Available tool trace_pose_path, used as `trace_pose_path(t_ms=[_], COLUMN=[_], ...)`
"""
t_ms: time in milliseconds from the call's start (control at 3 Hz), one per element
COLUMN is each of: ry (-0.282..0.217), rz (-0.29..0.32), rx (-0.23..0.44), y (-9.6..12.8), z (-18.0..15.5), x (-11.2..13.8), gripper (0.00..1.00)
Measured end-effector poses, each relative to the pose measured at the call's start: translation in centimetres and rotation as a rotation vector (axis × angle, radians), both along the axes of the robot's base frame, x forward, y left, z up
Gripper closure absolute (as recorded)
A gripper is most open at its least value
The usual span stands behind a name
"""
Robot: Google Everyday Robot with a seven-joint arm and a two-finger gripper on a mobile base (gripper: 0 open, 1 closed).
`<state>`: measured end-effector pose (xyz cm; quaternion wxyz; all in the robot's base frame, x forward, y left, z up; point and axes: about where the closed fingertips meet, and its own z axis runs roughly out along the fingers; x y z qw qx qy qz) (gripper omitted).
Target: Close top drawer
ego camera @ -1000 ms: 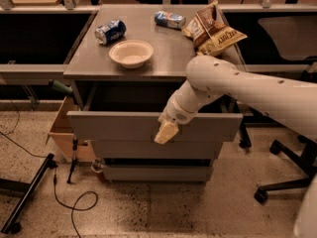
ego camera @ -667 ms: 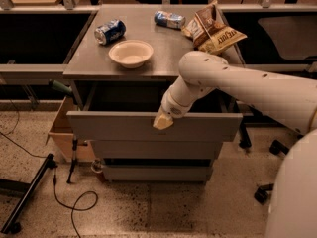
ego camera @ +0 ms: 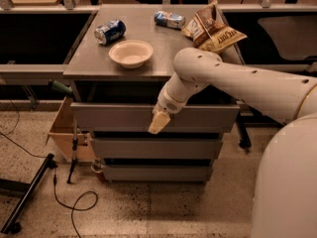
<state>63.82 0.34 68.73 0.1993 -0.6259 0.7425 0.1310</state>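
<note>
The top drawer [ego camera: 114,117] is the widest grey front of three and stands pulled out a little from the cabinet, with a dark gap behind its top edge. My gripper [ego camera: 158,122] hangs from the white arm and rests against the middle of that front panel, pointing down. The two slimmer drawer fronts [ego camera: 148,148] sit below it, further in.
On the cabinet top [ego camera: 89,66] are a white bowl [ego camera: 131,53], a blue can [ego camera: 109,31], a second can [ego camera: 169,19] and a chip bag [ego camera: 213,29]. A cardboard box [ego camera: 64,133] stands at the left, with cables and a dark stand leg [ego camera: 27,197] on the floor.
The gripper has moved in against the top drawer front. The drawer front has moved back toward the cabinet and the gap behind it is narrower.
</note>
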Motion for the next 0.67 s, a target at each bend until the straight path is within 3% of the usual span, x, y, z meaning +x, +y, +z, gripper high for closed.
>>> trace_pose_path(t_ms=[333, 667], ry=[-0.003, 0.0], rz=[-0.01, -0.011], rx=[0.001, 0.002], y=[0.1, 0.03], z=[0.02, -0.08], x=[0.5, 0.55], gripper=[0.13, 0.0])
